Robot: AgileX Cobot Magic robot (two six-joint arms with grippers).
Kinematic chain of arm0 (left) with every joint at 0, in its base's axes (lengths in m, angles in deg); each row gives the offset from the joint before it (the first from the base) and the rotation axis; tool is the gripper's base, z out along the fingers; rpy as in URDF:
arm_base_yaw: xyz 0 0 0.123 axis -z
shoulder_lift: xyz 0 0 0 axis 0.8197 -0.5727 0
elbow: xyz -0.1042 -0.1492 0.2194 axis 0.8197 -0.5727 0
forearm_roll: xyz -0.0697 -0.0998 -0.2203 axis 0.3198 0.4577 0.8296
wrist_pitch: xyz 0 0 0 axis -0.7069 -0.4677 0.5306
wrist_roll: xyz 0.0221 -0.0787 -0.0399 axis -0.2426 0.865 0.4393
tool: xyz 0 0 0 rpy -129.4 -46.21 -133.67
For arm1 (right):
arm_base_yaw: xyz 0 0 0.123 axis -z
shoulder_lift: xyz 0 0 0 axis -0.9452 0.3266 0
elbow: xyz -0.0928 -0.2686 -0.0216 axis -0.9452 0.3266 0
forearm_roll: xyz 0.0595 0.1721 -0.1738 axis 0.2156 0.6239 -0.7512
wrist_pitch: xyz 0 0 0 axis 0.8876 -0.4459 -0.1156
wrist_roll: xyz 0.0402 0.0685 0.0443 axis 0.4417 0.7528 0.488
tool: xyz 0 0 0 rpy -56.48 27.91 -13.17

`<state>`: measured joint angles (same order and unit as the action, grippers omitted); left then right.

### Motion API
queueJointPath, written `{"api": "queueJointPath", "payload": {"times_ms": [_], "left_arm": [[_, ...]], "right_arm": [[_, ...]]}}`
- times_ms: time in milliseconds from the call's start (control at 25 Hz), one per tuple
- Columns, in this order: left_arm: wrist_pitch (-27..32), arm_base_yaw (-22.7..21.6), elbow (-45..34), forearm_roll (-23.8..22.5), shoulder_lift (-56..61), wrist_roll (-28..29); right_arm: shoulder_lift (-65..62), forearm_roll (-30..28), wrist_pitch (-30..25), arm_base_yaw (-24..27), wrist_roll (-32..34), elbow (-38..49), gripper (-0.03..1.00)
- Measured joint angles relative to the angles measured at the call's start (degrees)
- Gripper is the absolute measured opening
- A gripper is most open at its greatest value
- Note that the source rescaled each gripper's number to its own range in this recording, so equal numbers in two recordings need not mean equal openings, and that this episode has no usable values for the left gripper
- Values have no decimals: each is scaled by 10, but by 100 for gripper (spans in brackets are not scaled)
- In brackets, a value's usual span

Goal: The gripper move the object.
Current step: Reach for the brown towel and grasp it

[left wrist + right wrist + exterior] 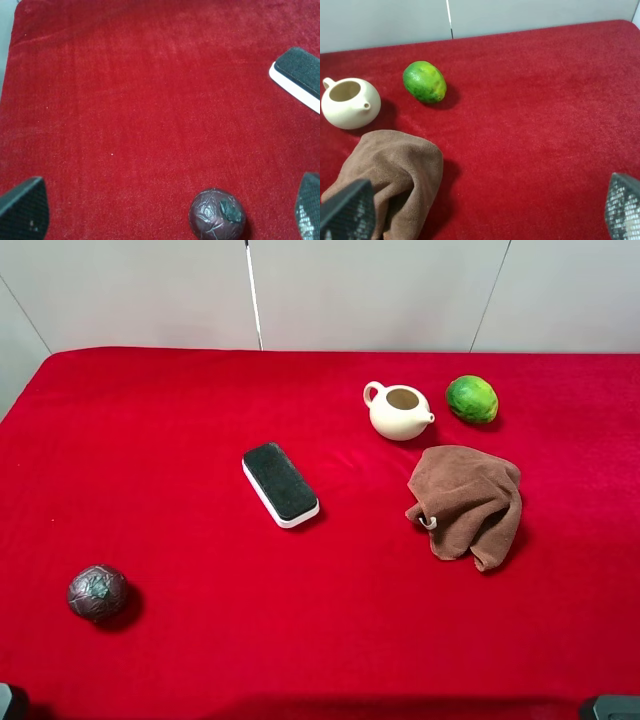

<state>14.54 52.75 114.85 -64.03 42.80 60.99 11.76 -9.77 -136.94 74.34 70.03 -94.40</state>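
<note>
Red cloth (180,400) covers the table, and five things lie on it. A dark foil-wrapped ball (97,592) sits near the front left. A black-topped white eraser (281,483) lies in the middle, and a crumpled brown towel (467,502) to its right. A cream teapot (399,411) stands upright behind the towel, with a green fruit (472,399) near it. The left gripper (167,209) hangs above the ball with fingers spread wide, holding nothing. The right gripper (486,207), likewise spread and empty, hangs by the towel's edge.
</note>
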Motion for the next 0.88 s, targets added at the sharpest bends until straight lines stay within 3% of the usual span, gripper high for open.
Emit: {"api": "queueJointPath", "payload": {"times_ms": [880], "left_arm": [[0,0,0,0,0,0]], "right_arm": [[31,15,0,0,-25,-1,100]]}}
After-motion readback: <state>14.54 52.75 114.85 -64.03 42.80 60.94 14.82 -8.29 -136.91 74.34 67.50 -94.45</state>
